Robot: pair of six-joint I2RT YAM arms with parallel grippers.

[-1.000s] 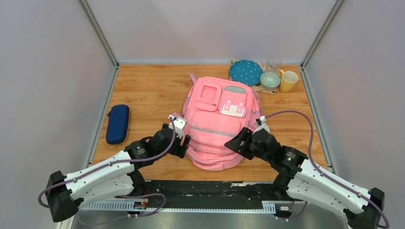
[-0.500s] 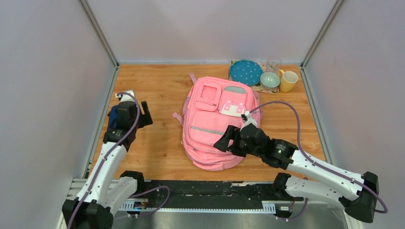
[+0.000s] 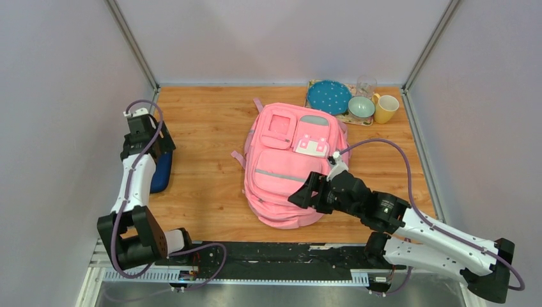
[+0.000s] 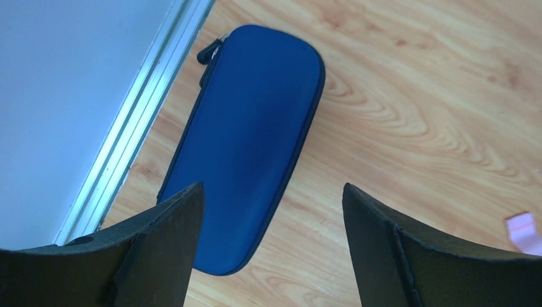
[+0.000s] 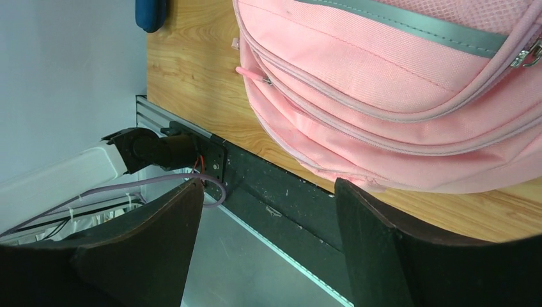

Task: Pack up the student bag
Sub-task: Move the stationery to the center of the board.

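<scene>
Counter: wooden top with walls on the left, far and right sides.
Student bag: large and pink, lying flat with its front pockets up. It sits mid-counter, its bottom end close to the near edge.
Right claw: over the bag's near right part, fingers spread wide with nothing between them. Whether it touches the fabric cannot be told.
Left claw: above the case at the left edge, fingers wide apart and holding nothing.
Case: navy blue and zipped shut, lying flat along the left edge.
Plate: teal with dots, in the far right corner.
Mug: yellow, rightmost in that corner.
Bowl: pale green, between plate and mug.
Glass: clear, just behind the bowl.
</scene>
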